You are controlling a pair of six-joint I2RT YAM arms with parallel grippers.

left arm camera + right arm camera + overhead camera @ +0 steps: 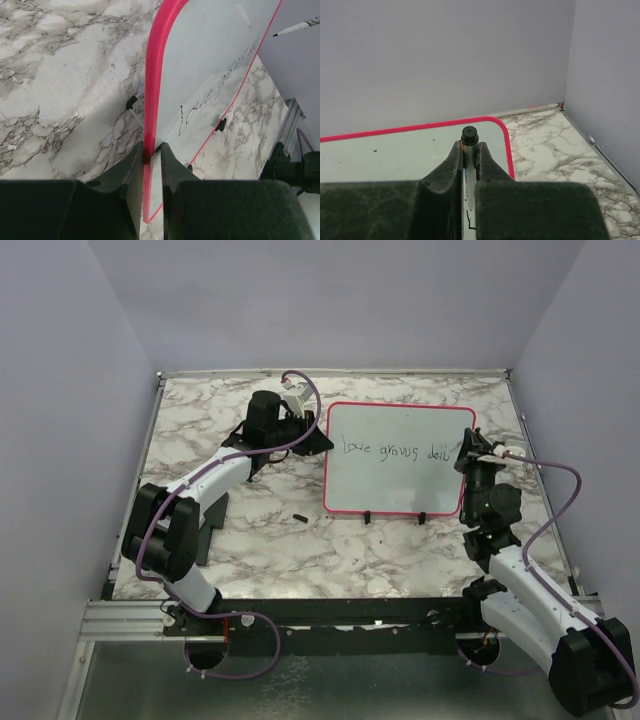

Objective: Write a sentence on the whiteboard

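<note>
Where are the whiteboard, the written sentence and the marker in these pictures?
whiteboard [400, 490]: top view, bare white surface below the writing.
sentence [395, 450]: top view, middle word of the line.
marker [469, 135]: right wrist view, its round black end.

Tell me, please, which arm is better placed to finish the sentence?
Right. The right fingers hold the marker at the right end of the whiteboard, where the sentence stops; the left fingers clamp its left edge.
</note>
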